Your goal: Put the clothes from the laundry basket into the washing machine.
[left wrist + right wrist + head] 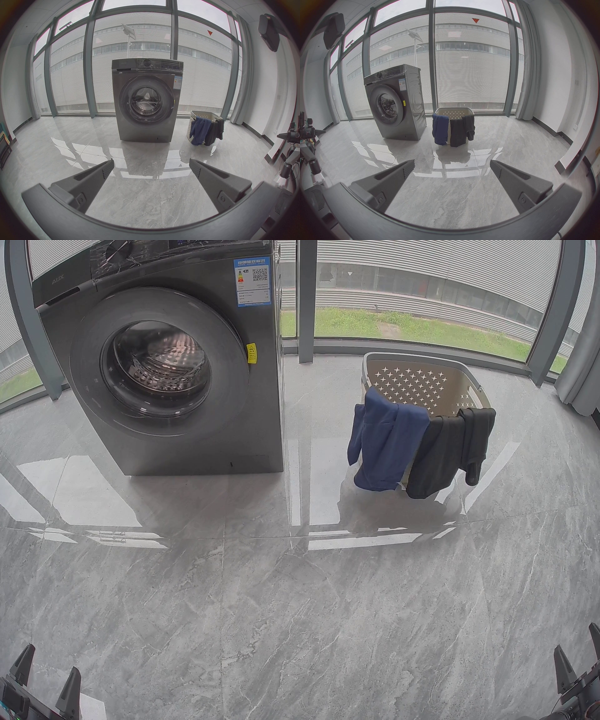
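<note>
Blue cloth garment [387,437] and black cloth garment [447,449] drape the beige plastic basket [425,374]. Left hand [50,662] and right hand [576,640] hang released; approach likely comes next.

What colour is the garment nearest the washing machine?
Blue; the garment shows best in head view.

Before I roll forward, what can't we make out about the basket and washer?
Laundry basket bottom: head view, hidden by its front wall and the draped blue garment and black garment.
Washing machine controls: cut off by head view's top edge; too small in wrist views.
</note>
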